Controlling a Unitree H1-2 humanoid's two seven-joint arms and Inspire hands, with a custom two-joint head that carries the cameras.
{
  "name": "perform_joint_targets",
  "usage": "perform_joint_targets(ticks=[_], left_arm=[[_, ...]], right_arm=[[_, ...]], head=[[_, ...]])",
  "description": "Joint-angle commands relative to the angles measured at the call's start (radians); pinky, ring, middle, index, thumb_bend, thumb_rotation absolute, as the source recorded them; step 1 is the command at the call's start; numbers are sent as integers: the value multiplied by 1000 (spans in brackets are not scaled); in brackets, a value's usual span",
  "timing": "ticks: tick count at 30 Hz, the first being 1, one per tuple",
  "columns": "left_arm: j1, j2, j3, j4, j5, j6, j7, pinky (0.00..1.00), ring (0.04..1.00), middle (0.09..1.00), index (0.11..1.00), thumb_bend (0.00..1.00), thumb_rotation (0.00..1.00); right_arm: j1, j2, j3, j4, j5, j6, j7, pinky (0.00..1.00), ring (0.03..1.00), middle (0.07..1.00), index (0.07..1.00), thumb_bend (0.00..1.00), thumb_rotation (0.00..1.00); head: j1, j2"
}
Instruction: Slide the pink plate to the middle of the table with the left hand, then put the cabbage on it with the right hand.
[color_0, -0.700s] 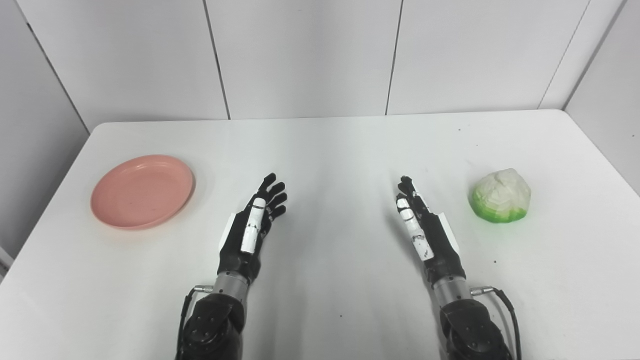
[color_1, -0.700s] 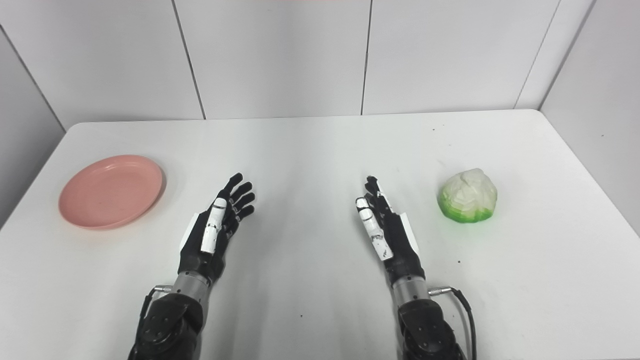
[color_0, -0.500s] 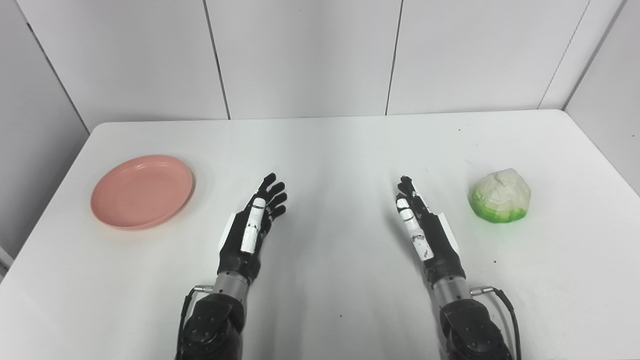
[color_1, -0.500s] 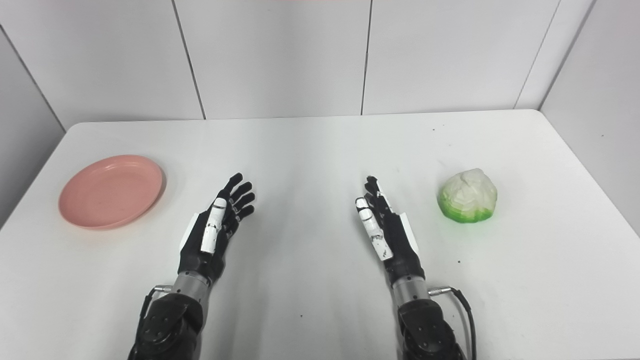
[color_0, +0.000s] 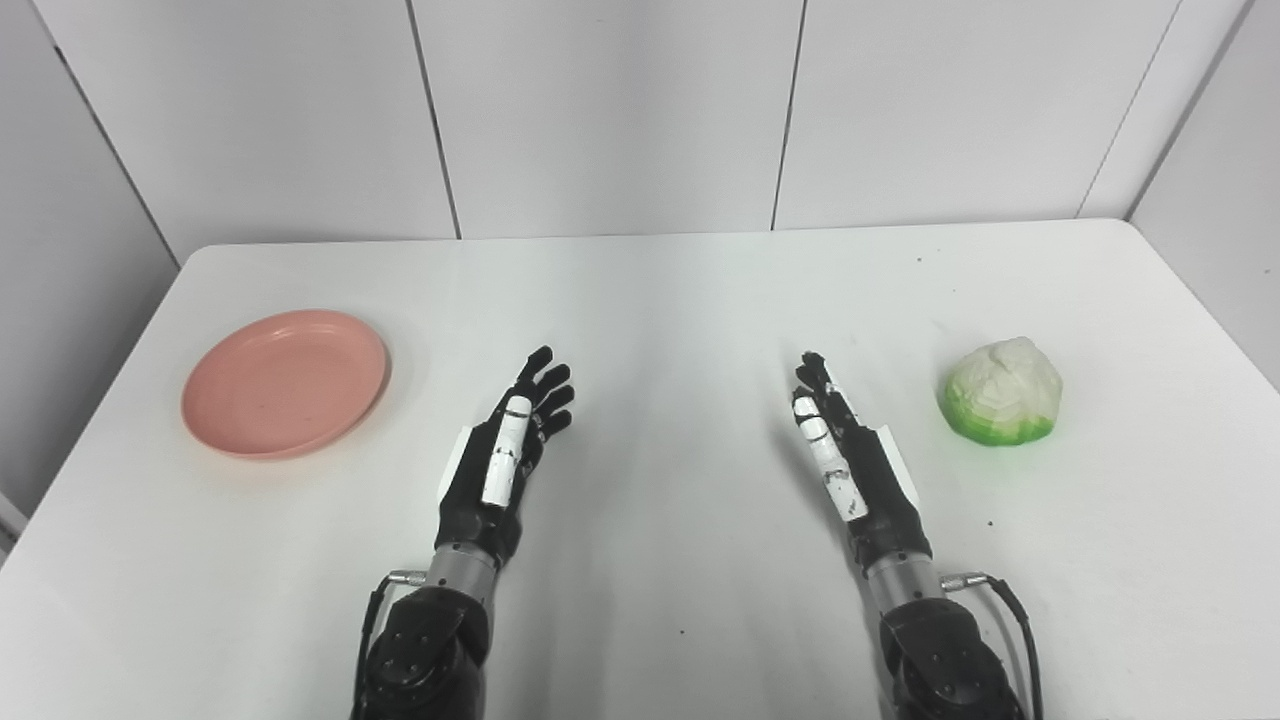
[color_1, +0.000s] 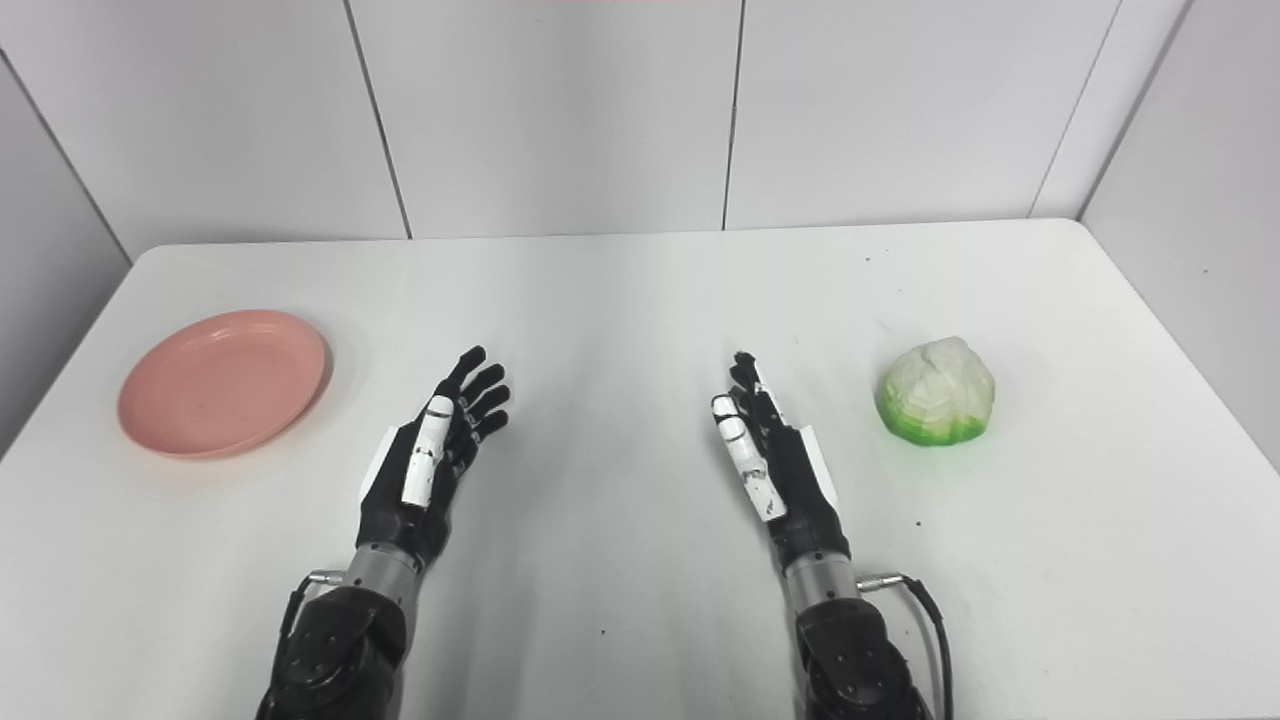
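A pink plate (color_0: 285, 382) lies on the left side of the white table (color_0: 660, 290), empty. A white and green cabbage (color_0: 1001, 391) sits on the right side of the table. My left hand (color_0: 505, 450) is open, fingers straight and apart, over the table to the right of the plate and clear of it. My right hand (color_0: 845, 450) is open, fingers straight, to the left of the cabbage and clear of it. Both hands hold nothing.
White wall panels (color_0: 600, 110) stand close behind the table's far edge and along both sides. A black cable (color_0: 1010, 610) runs from my right wrist.
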Motion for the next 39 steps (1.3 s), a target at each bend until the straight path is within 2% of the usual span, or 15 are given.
perform_joint_targets(ticks=[1,6,10,11,12,13,14,15,20,26,34,39], left_arm=[[14,4,-2,32,0,37,-2,892,900,914,905,416,1000],[15,3,-2,33,-1,37,-1,892,899,912,905,413,1000],[9,-2,-6,54,2,27,-2,898,899,911,902,420,1000],[7,-5,-10,63,5,20,-2,899,900,911,903,422,1000],[6,-7,-13,70,8,14,-1,905,901,912,904,429,1000],[3,-15,-18,82,11,7,2,908,902,913,904,433,1000],[1,-20,-20,89,14,1,5,913,903,914,905,434,1000],[-2,-30,-23,102,15,-5,10,916,903,914,905,434,1000],[-20,-62,-41,166,44,-43,30,908,908,921,915,414,1000],[-37,-76,-49,221,69,-76,51,884,911,923,915,408,1000],[-54,-71,-49,258,77,-108,49,880,907,923,912,389,1000],[-57,-72,-41,259,64,-103,45,886,910,926,915,394,1000]], right_arm=[[-9,-2,4,6,1,-23,8,912,934,954,961,270,1000],[-9,-1,2,6,5,-18,9,916,936,952,962,264,1000],[-9,-12,4,14,0,-34,11,897,927,954,961,269,1000],[-8,-17,1,14,5,-32,14,895,926,955,961,270,1000],[-7,-21,0,14,9,-31,17,899,928,957,963,266,1000],[-6,-27,-4,16,21,-34,24,901,930,959,964,263,1000],[-5,-32,-7,17,29,-37,28,909,935,963,969,252,1000],[-2,-38,-11,16,39,-41,34,913,938,965,971,246,1000],[4,-64,-27,17,78,-47,60,951,956,978,991,194,1000],[4,-68,-39,21,106,-47,78,999,985,991,1000,152,1000],[-2,-62,-43,30,121,-55,84,1000,987,993,1000,119,1000],[-9,-56,-43,41,123,-59,82,1000,984,989,1000,122,1000]], head=[[0,-1],[8,-5],[64,-24],[113,-41],[113,-41],[177,-65],[177,-65],[230,-87],[343,-144],[373,-173],[378,-185],[381,-190]])
